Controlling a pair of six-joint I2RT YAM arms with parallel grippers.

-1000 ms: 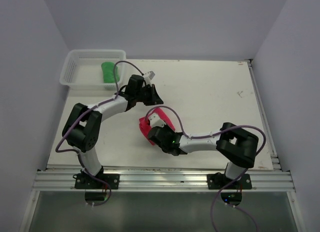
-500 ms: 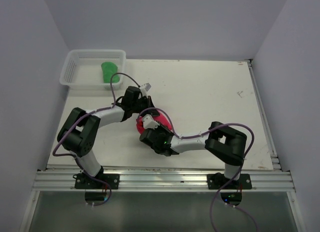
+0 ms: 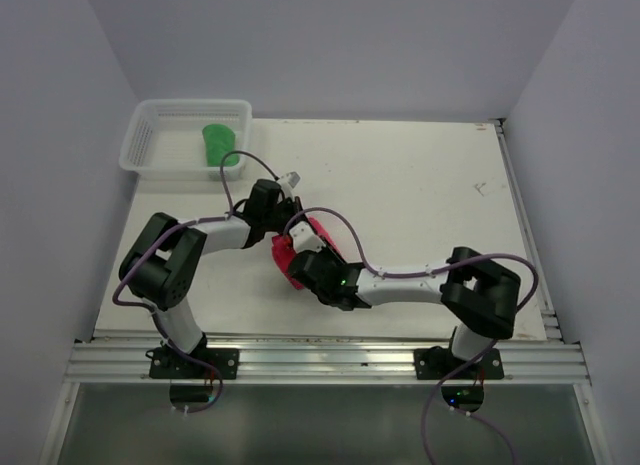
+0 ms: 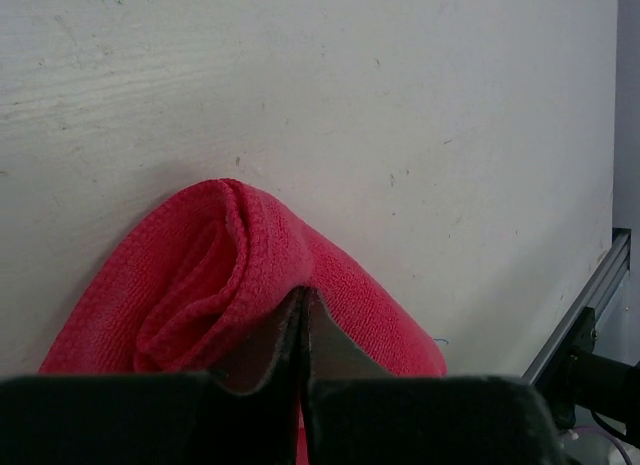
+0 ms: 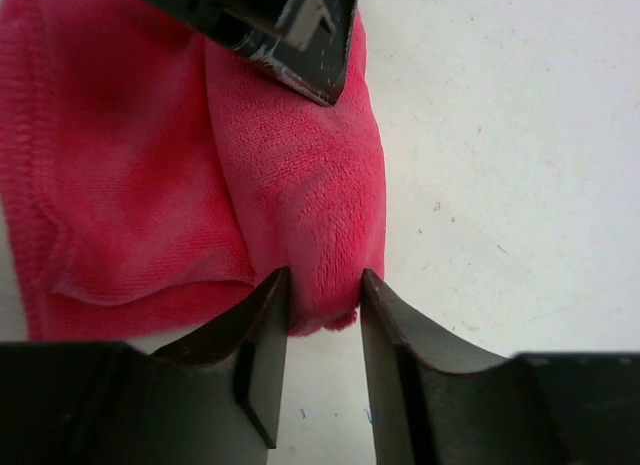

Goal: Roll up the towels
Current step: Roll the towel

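So I'm reading this one as roughly past the halfway mark. The bright green fleecy towel [image 3: 218, 143] is already sitting bundled up inside the white plastic mesh basket [image 3: 135, 150] at the far left corner of the white table [image 3: 420, 185], so that half looks done to me. The pink-red fleecy towel [image 3: 286, 259] is lying on the table near the middle, between the two arms, and it's looking partly rolled: one long edge is curling into a thick tube while a flatter flap is spreading out beside it. The left gripper [image 4: 303, 295] is clamped tight, its tips pressing right against the towel's folded edge; I can't tell if any cloth is caught between them. The right gripper [image 5: 322, 280] is straddling the end of the tube with its jaws partly apart and the cloth touching both sides, but I honestly can't tell whether it's squeezing or just sitting around it. My guess at what's left: finishing the pink-red roll, then probably dropping it in the basket next to the green one.
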